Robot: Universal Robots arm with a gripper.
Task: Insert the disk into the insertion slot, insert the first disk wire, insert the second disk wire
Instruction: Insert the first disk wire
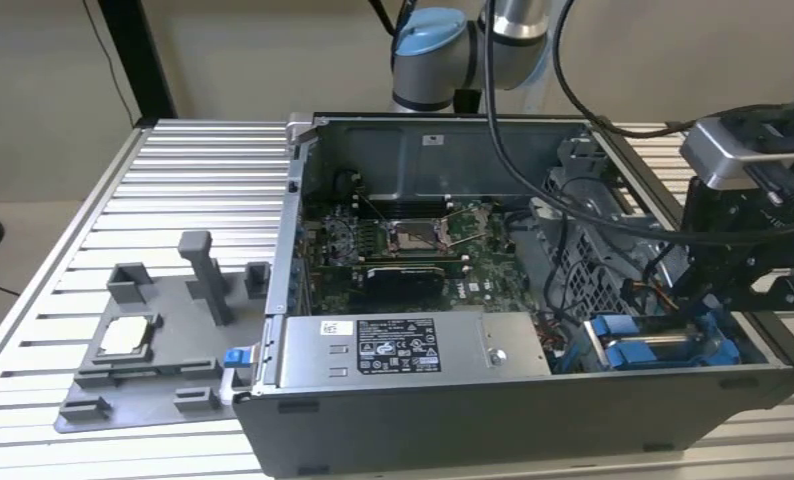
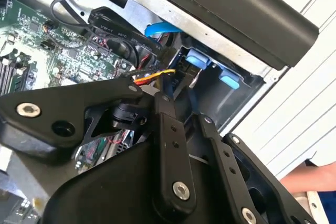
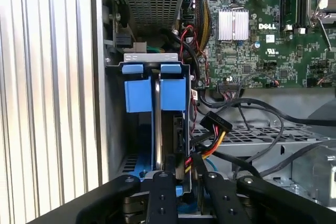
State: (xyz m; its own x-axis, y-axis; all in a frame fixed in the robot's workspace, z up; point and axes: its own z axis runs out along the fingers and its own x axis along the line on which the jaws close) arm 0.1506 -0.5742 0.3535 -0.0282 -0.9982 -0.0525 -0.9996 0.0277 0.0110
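The disk [image 3: 173, 94] sits in its blue carrier, pushed down into the insertion slot [image 3: 149, 57], a grey bay at the corner of the open PC case. A second blue carrier [image 3: 138, 93] stands beside it. In the exterior view the blue carriers [image 1: 633, 352] lie at the case's right front corner, with my gripper [image 1: 707, 308] reaching down just beside them. My gripper [image 3: 185, 162] is open around the black plug of a disk wire [image 3: 206, 150] with yellow, red and black strands, at the disk's edge. The second wrist view shows the same wire [image 2: 155, 76] above my gripper [image 2: 177, 95].
A grey power supply box [image 1: 411, 345] fills the case's front. The motherboard [image 1: 411, 240] lies in the middle. Loose black cables [image 3: 252, 109] and a spare black plug [image 3: 216, 123] hang near the bay. A grey fixture plate [image 1: 157, 350] lies at the exterior view's left. A person's hand [image 2: 315, 178] shows outside the case.
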